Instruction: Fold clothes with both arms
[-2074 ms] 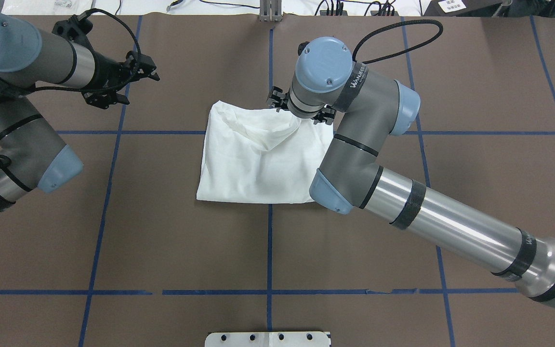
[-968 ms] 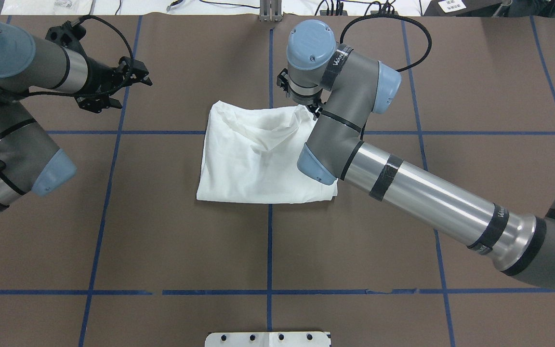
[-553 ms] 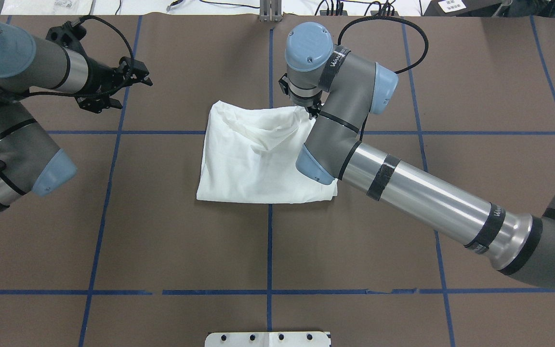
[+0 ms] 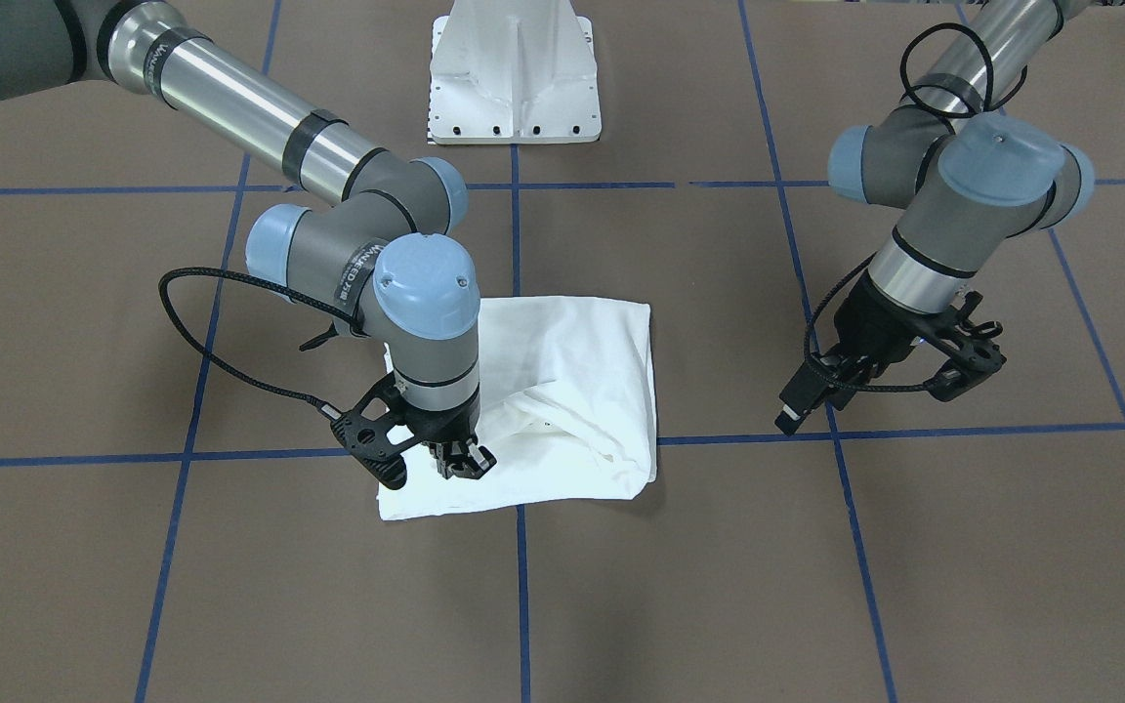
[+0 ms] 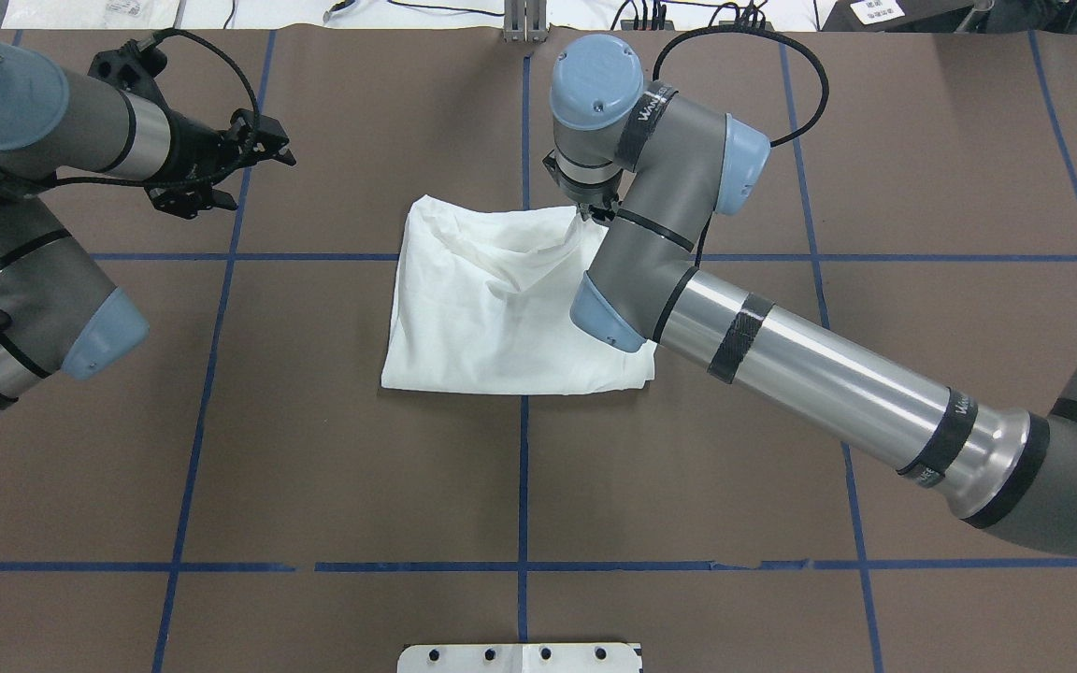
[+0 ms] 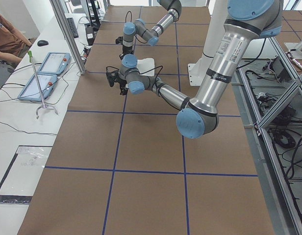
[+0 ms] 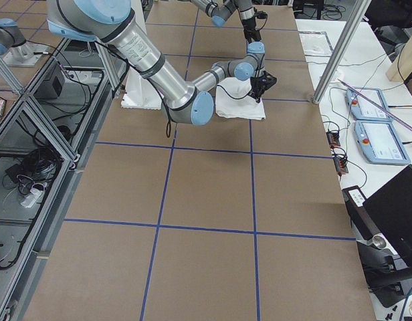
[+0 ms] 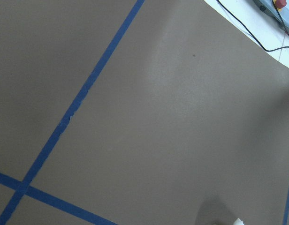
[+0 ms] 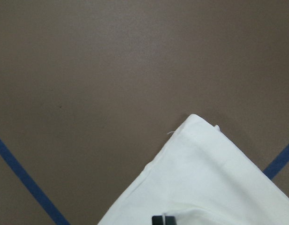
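Though arm-band lettering [image 5: 658, 105] unclear — right tool [image 4: 465, 464] tight on shirt [image 4: 572, 361], left tool [image 5: 253, 178] agape

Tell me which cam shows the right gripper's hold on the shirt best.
Exterior front-facing: right gripper unobstructed, closed on the white shirt near its corner. Overhead: right arm hides most of it. Right wrist: only fingertips. Side views: too small. Left wrist: nothing.

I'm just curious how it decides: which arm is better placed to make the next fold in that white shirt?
Right, probably. The right gripper pinches the shirt at its far corner; the left gripper hangs over bare table, well aside from it.
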`<state>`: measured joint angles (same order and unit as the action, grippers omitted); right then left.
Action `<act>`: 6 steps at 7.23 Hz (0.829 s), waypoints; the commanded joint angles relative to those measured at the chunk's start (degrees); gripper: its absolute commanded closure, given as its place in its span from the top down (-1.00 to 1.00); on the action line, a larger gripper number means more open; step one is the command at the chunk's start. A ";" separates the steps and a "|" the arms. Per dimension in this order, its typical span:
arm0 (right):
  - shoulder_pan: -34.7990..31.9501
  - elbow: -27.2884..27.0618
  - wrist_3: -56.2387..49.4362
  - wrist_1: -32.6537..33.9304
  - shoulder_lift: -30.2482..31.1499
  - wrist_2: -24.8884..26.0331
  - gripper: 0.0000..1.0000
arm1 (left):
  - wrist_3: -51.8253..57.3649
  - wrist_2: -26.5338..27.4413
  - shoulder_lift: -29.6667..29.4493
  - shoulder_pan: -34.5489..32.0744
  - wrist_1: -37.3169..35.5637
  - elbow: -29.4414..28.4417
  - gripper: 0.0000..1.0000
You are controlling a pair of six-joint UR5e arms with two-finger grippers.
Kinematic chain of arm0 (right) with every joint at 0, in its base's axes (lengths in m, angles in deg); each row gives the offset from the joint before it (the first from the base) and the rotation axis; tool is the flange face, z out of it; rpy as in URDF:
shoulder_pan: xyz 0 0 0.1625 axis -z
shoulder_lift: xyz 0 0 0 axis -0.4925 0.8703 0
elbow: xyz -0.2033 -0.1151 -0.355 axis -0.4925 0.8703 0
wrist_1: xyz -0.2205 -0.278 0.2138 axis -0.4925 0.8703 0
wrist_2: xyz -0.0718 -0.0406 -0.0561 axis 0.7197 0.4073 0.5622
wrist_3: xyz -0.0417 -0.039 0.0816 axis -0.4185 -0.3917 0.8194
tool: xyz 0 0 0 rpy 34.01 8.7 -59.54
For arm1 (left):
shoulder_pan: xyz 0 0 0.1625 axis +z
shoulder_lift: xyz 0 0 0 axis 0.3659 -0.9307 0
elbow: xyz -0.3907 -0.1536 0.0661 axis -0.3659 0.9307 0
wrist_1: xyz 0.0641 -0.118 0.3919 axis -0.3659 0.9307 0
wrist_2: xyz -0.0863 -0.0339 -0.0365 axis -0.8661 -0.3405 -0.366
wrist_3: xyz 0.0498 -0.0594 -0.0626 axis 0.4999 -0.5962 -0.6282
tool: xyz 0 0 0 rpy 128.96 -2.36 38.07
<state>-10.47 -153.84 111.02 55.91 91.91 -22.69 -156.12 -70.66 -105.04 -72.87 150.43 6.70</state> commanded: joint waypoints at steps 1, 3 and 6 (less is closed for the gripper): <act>-0.71 -0.53 1.09 2.51 -0.10 -0.18 -1.00 | -0.09 0.00 0.00 -0.01 0.00 0.03 1.00; -2.20 -2.81 1.09 12.77 -0.89 -0.18 -1.00 | -0.09 0.09 -0.09 0.08 0.00 0.03 1.00; -2.30 -4.31 0.74 20.72 -0.80 -0.17 -1.00 | -0.09 0.09 -0.09 -0.01 0.09 0.12 1.00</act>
<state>-12.82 -157.73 111.89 74.68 90.94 -22.75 -156.20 -70.57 -105.13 -72.86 150.47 6.78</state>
